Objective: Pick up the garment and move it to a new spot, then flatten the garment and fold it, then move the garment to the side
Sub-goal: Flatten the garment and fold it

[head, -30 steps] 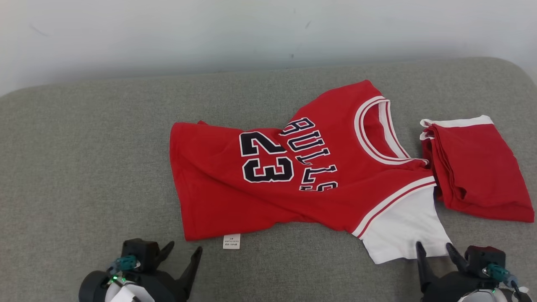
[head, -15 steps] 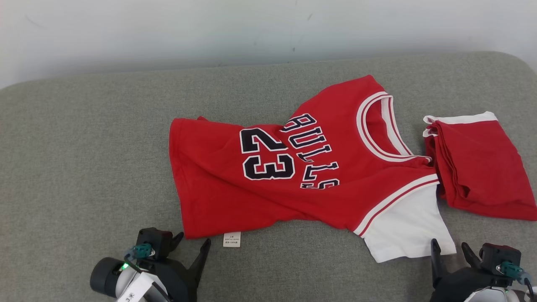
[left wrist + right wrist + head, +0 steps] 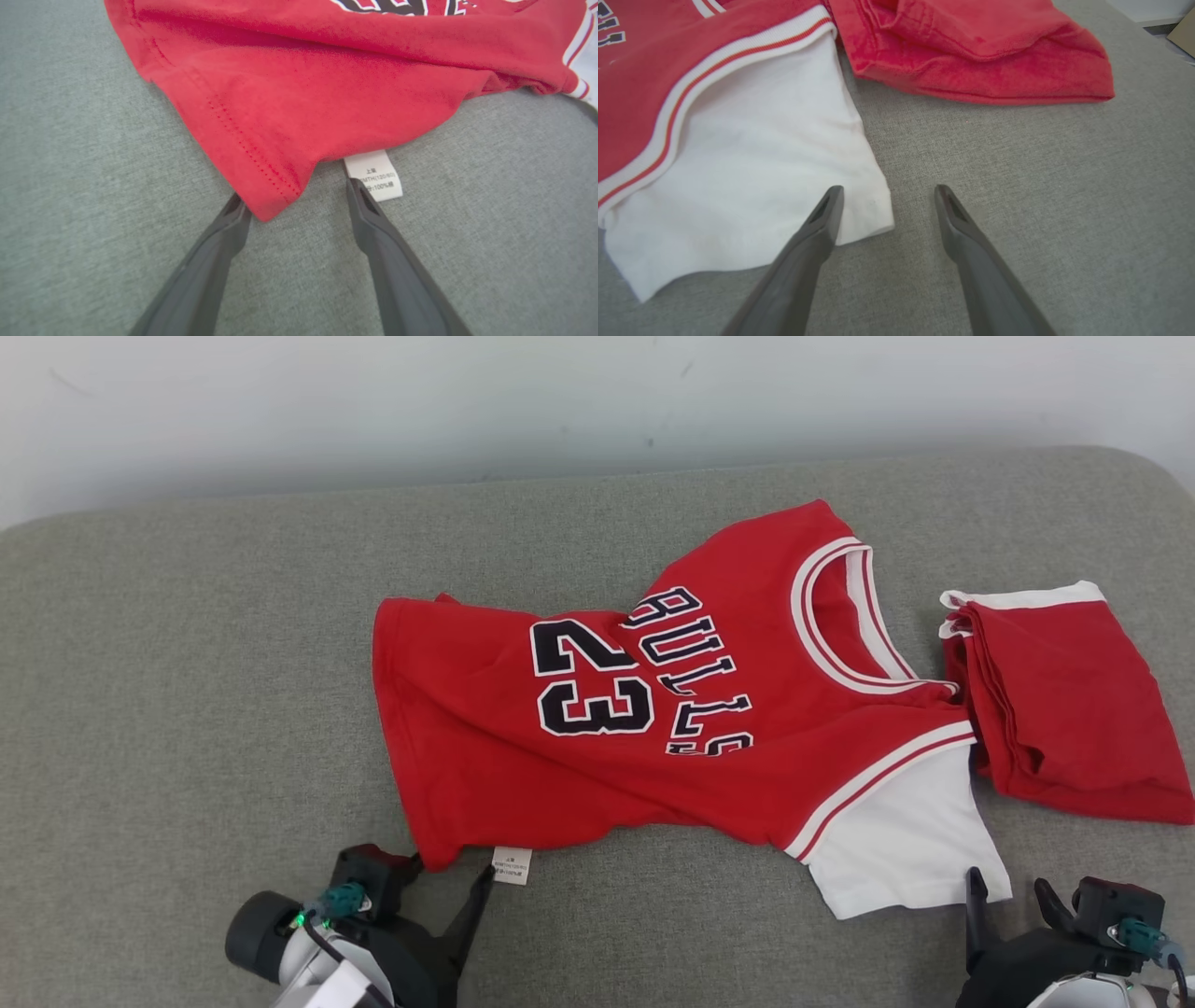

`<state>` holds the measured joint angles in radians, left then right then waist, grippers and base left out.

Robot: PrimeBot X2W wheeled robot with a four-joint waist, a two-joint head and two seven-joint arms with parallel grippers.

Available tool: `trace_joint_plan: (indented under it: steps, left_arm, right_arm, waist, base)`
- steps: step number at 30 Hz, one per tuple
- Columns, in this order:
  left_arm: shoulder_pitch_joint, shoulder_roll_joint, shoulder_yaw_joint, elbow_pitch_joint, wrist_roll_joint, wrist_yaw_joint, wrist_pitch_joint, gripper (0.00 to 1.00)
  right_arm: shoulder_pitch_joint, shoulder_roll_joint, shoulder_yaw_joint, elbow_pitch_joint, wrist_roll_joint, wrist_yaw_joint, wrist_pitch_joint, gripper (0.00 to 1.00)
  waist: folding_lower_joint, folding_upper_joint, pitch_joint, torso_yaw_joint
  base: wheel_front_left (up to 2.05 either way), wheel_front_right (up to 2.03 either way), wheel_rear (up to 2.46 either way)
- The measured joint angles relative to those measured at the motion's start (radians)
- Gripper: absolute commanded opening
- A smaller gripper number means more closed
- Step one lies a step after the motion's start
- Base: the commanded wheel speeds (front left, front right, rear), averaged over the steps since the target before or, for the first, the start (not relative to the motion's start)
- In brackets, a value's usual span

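Left gripper (image 3: pixel 294 190) low at the near edge, jaws wide apart, straddling the hem corner (image 3: pixel 266 205) of the red jersey (image 3: pixel 597 765). One fingertip overlaps the care label (image 3: pixel 376 175).

Right gripper (image 3: pixel 888 188) likewise low, jaws spread, one finger over the corner of the white sleeve (image 3: pixel 752 154).

Jersey lies rumpled across the middle of the grey cushion (image 3: pixel 187 663), neck towards my right. I judge it light, limp and not slippery on this nap. It will sag and drag, so I would pinch both layers at hem corner and sleeve corner.

Further right, a folded red piece (image 3: pixel 1064 709) lies right against the jersey's shoulder and may get dragged along.

Pale wall (image 3: pixel 373 401) behind.
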<state>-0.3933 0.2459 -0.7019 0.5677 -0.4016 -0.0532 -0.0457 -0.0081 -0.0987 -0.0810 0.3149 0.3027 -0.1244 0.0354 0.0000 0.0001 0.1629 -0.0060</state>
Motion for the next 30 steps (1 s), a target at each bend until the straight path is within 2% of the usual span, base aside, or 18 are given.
trace_joint_plan:
  steps: [3,16,17,18,19,20,21,22,23,24,25,26,28,29,30]
  left_arm:
    - [0.002,-0.003,-0.023,0.006,0.008,-0.010,-0.015,1.00]
    - [0.002,-0.012,-0.012,0.068,0.014,-0.007,-0.079,1.00]
    - [0.002,-0.012,-0.012,0.071,0.014,-0.007,-0.081,1.00]
    - [0.002,-0.012,-0.011,0.074,0.014,-0.007,-0.083,1.00]
    - [0.002,-0.012,-0.011,0.077,0.014,-0.007,-0.088,1.00]
    - [0.001,-0.013,-0.011,0.081,0.014,-0.007,-0.088,1.00]
    - [0.000,-0.016,-0.011,0.086,0.014,-0.007,-0.089,0.96]
    - [0.000,-0.018,-0.011,0.089,0.014,-0.007,-0.093,0.85]
    - [0.000,-0.019,-0.011,0.091,0.014,-0.007,-0.093,0.72]
    - [0.000,-0.020,-0.011,0.093,0.014,-0.007,-0.096,0.48]
    - [-0.001,-0.021,-0.011,0.096,0.014,-0.007,-0.098,0.44]
    - [-0.001,-0.023,-0.011,0.098,0.014,-0.008,-0.103,0.38]
    - [-0.001,-0.024,-0.011,0.103,0.014,-0.008,-0.106,0.17]
    - [-0.002,-0.025,-0.010,0.105,0.014,-0.008,-0.107,0.00]
    - [-0.002,-0.026,-0.009,0.108,0.014,-0.008,-0.114,0.00]
  right_arm:
    - [0.000,0.003,0.000,0.007,-0.006,0.000,0.005,1.00]
    - [0.001,0.011,-0.001,0.032,-0.022,0.000,0.026,0.99]
    - [0.001,0.012,-0.001,0.034,-0.023,0.000,0.026,0.96]
    - [0.001,0.012,-0.001,0.035,-0.023,0.000,0.027,0.81]
    - [0.001,0.013,-0.002,0.035,-0.023,0.000,0.028,0.59]
    - [0.001,0.014,-0.002,0.035,-0.023,0.000,0.028,0.59]
    - [0.000,0.014,-0.002,0.036,-0.023,0.000,0.029,0.48]
    - [0.000,0.014,-0.002,0.036,-0.023,0.000,0.035,0.44]
    - [0.000,0.015,-0.002,0.036,-0.023,0.000,0.035,0.35]
    - [0.000,0.015,-0.002,0.036,-0.023,0.000,0.035,0.22]
    - [0.000,0.016,-0.002,0.036,-0.023,0.000,0.036,0.15]
    - [0.000,0.016,-0.003,0.036,-0.023,0.000,0.036,0.00]
    - [0.000,0.016,-0.005,0.036,-0.023,0.000,0.036,0.00]
    - [0.000,0.017,-0.007,0.036,-0.023,0.000,0.036,0.00]
    - [-0.001,0.017,-0.008,0.036,-0.023,0.000,0.036,0.00]
  waist:
    - [0.0000,0.0000,-0.002,0.001]
    - [0.0000,-0.0001,-0.015,0.011]
    - [0.0000,0.0000,-0.016,0.011]
    - [0.0000,-0.0001,-0.016,0.010]
    - [0.0000,-0.0001,-0.016,0.010]
    - [0.0000,0.0000,-0.016,0.010]
    - [0.0000,0.0000,-0.016,0.010]
    - [0.0000,0.0000,-0.016,0.010]
    - [0.0000,0.0000,-0.015,0.010]
    - [0.0000,0.0000,-0.014,0.011]
    - [0.0000,-0.0001,-0.014,0.011]
    - [0.0000,-0.0001,-0.013,0.011]
    - [0.0000,0.0000,-0.012,0.012]
    - [0.0000,0.0000,-0.012,0.012]
    - [0.0000,-0.0001,-0.011,0.012]
  base:
    - [0.00,0.00,0.00]
    - [0.00,0.00,0.00]
    - [0.00,0.00,0.00]
    - [0.00,0.00,0.00]
    - [0.00,0.00,0.00]
    - [0.00,0.00,0.00]
    - [0.00,0.00,0.00]
    - [0.00,0.00,0.00]
    - [0.00,0.00,0.00]
    - [0.00,0.00,0.00]
    - [0.00,0.00,0.00]
    - [0.00,0.00,0.00]
    - [0.00,0.00,0.00]
    - [0.00,0.00,0.00]
    - [0.00,0.00,0.00]
